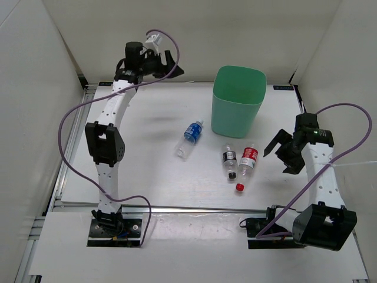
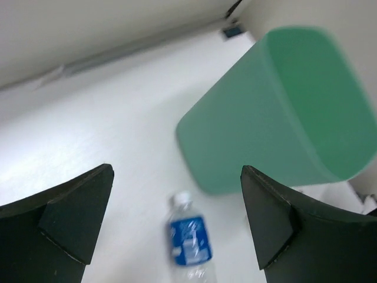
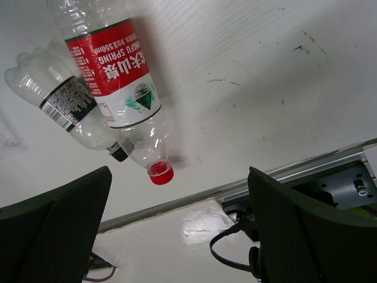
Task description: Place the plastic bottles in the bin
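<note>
Since the left fingers (image 2: 65, 218) and right fingers (image 3: 53, 230) gape empty, the blue-label bottle (image 1: 189, 137), black-label bottle (image 1: 229, 157) and red-label bottle (image 1: 248, 159) just lie on the bench (image 1: 147, 165) by the mint-green bin (image 1: 235, 115).

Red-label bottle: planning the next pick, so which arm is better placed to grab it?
Right. The right gripper hangs open beside the red-label bottle, which lies in its wrist view. The left gripper, also open, is far off near the back wall.

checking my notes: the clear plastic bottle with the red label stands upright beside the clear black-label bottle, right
No: the clear plastic bottle with the red label lies on its side, not upright, as the right wrist view shows. It is indeed beside the clear black-label bottle.
</note>
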Robot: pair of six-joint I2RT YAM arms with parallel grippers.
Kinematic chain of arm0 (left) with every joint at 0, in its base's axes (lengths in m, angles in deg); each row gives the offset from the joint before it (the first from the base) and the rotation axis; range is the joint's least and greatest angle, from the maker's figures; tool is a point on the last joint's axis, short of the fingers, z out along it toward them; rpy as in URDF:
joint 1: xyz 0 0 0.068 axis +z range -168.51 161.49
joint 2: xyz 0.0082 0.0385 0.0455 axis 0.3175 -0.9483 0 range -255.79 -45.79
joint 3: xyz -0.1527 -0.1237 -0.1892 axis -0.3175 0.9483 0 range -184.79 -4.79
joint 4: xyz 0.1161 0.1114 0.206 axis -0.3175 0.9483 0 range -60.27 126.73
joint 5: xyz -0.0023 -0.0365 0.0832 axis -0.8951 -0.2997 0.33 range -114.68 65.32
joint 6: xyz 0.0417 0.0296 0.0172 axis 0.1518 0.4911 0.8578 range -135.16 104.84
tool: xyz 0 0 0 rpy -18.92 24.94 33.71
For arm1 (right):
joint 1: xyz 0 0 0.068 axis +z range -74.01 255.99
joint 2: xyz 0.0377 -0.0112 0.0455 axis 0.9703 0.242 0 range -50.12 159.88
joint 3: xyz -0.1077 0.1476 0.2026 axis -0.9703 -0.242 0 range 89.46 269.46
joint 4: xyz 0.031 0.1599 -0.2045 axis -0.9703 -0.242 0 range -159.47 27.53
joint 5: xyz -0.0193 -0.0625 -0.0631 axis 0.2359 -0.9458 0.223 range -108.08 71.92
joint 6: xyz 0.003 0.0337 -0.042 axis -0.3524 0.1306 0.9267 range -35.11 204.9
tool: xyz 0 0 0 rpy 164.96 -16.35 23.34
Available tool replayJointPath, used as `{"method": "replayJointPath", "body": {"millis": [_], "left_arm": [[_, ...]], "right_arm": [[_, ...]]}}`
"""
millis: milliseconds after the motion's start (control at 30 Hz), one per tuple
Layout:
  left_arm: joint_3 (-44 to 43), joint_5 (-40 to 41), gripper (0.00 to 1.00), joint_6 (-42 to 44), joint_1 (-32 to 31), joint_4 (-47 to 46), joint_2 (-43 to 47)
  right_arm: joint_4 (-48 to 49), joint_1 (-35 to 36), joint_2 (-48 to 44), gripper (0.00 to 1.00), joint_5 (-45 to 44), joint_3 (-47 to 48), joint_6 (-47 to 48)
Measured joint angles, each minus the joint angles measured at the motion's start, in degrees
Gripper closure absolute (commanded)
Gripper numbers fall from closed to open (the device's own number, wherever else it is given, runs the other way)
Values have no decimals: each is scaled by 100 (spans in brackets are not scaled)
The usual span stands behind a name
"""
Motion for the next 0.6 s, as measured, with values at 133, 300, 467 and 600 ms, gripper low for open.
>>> {"method": "replayJointPath", "body": {"millis": [133,300,467,600], "left_arm": [[833,343,0,531,15,579,214],[1974,350,0,778,-184,1051,247],[2811,367,0,828,-304,1187,343],[3493,411,0,841,-380,1300,570]], "right_arm": [[90,-7,7,0,35,-24,-37],[238,-42,129,0,39,-24,-55],[391,-42,188,0,61,-83,-79],[492,-42,190,0,81,-376,-120]]}}
